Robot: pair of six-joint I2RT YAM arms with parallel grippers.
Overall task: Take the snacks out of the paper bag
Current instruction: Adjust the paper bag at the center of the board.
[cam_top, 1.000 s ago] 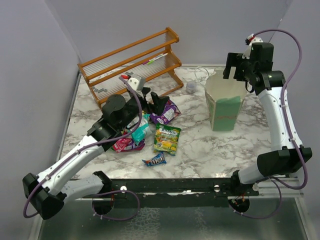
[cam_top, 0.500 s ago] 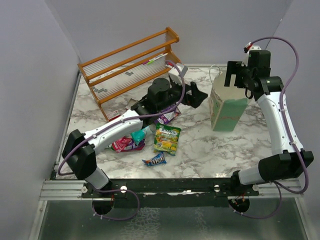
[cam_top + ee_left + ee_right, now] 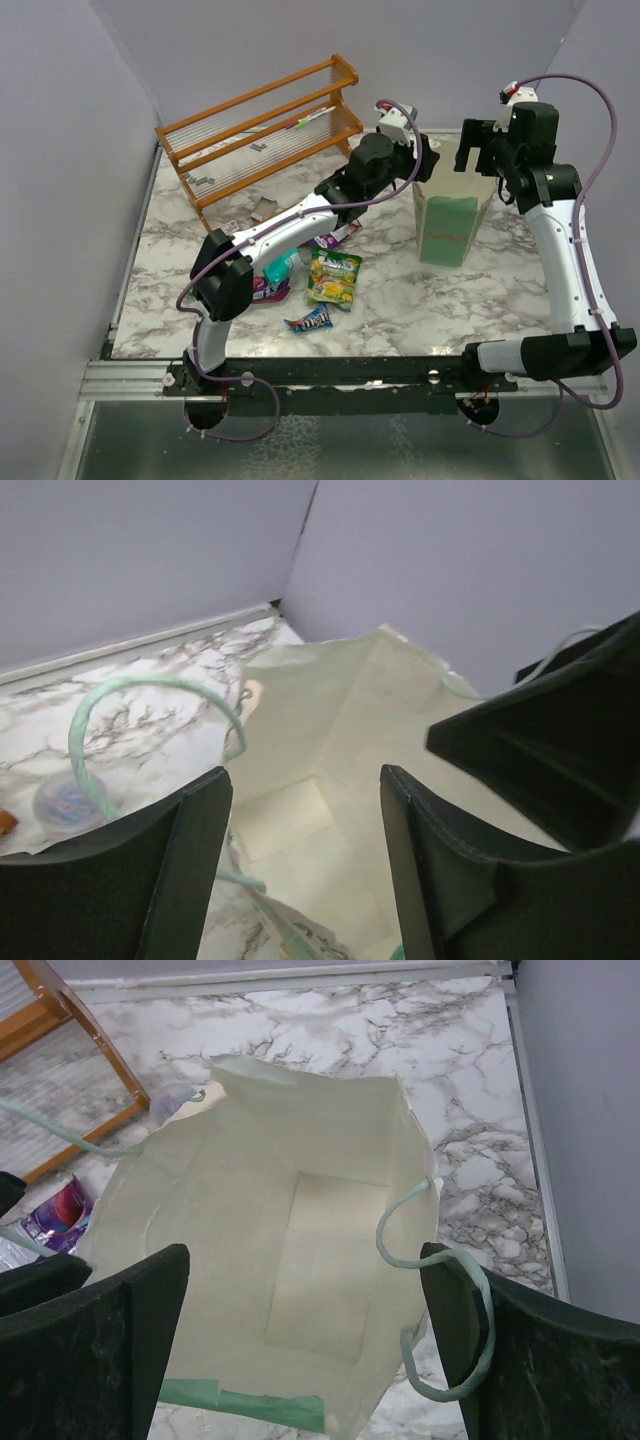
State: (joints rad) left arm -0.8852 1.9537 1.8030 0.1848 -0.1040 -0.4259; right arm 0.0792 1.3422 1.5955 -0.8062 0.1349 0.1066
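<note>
Snacks (image 3: 334, 278) are out on the bench (image 3: 420, 300) in a loose cluster near the middle: the green-yellow packet, the purple packet (image 3: 340, 236) half under the left arm, the teal packet (image 3: 278, 270), the pink-red packet (image 3: 262, 290) and the dark blue bar (image 3: 310, 320) nearest the arms. Big change now: a second ago the left arm is low over that pile, and now it stretches right across to the paper bag (image 3: 452, 225), which stands upright at the right of the bench with its mouth open. The left pincer (image 3: 305, 778) hangs at the bag's left rim, its fingers apart with nothing between them, though they look narrower than a moment ago. The right pincer (image 3: 303, 1255) holds its post above the right rim, fingers spread wide and empty, just as before. Both wrist views look straight down into the bag and show the cream floor and walls, with no packet visible inside. My read: the left arm drops its last packet on the pile and comes back for another, but the bag looks emptied, so the job seems close to finished, unless something hides in a corner.
</note>
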